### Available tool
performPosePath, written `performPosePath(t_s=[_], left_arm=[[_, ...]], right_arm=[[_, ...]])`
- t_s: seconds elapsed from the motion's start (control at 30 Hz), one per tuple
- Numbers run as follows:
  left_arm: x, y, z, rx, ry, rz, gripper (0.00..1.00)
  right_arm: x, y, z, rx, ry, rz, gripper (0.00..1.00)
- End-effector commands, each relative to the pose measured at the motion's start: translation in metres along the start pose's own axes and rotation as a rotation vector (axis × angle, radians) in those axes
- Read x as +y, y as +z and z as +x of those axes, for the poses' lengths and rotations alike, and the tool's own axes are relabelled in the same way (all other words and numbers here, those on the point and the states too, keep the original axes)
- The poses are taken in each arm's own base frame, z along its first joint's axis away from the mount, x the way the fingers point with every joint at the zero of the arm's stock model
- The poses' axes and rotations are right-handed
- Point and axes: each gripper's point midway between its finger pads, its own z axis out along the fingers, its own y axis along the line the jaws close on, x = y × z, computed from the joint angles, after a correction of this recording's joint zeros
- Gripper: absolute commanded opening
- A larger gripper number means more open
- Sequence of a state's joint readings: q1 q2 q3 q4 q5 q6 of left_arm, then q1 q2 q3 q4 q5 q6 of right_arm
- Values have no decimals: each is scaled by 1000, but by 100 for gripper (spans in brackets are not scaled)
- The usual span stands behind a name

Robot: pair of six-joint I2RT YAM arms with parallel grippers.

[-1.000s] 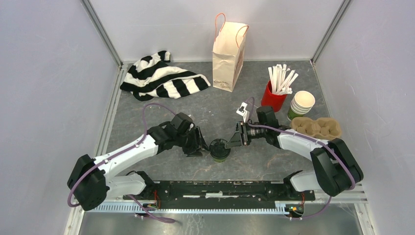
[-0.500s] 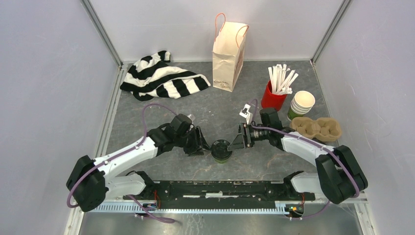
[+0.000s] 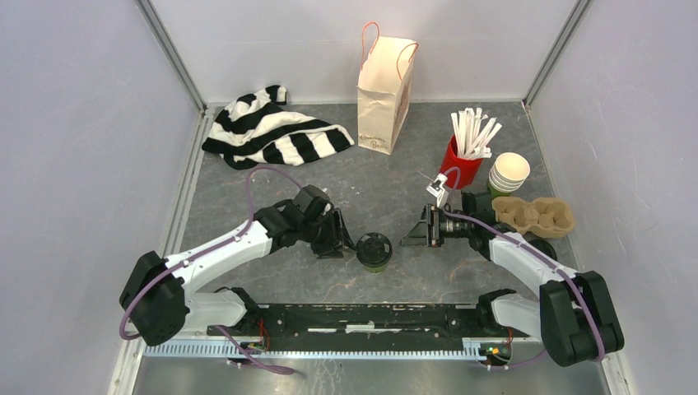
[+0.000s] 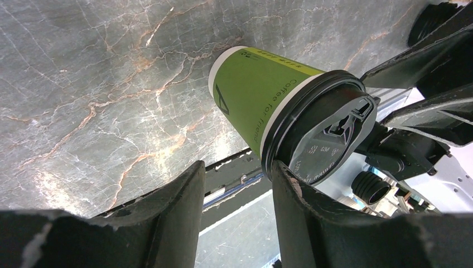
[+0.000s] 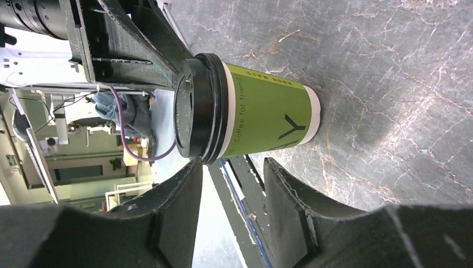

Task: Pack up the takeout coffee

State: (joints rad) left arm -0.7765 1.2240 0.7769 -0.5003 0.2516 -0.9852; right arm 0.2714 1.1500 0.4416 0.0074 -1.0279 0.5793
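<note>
One takeout coffee cup (image 3: 374, 249), green with a black lid (image 5: 189, 111), stands upright on the grey marbled table (image 3: 387, 185), in the middle of its width and close to the front edge, just behind the black base rail (image 3: 370, 317).

The left gripper (image 3: 347, 244) lies low at the left side of the cup, its tips just beside the cup wall. In the left wrist view its two fingers (image 4: 167, 218) stand moderately apart with nothing between them; the cup (image 4: 251, 100) is in front of the tips, and the lid rim is very near one finger. I cannot tell if it touches.

The right gripper (image 3: 409, 239) points at the cup from the right, with a strip of table between them. Its fingers (image 5: 290, 212) are also parted to a middle width and hold nothing; the cup (image 5: 268, 117) is ahead of them, apart.

Behind the cup the table lies open up to the paper bag (image 3: 385, 90), which stands upright at the back edge. The striped cloth (image 3: 276, 133) fills the back left corner. The right side is crowded: a red cup (image 3: 459, 169) of white sticks, a stack of lidless cups (image 3: 508, 177) and a cardboard cup carrier (image 3: 533, 216) sit close together along the right edge, just behind the right arm.
</note>
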Motion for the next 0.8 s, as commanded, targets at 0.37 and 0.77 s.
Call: performPosePath(t_s=[0.37, 0.77], left_arm=[[25, 6, 2, 16, 50, -120, 54], [32, 16, 10, 52, 58, -148, 53]], right_arm=[[9, 16, 1, 36, -30, -60, 49], [-31, 22, 19, 85, 23, 70, 41]])
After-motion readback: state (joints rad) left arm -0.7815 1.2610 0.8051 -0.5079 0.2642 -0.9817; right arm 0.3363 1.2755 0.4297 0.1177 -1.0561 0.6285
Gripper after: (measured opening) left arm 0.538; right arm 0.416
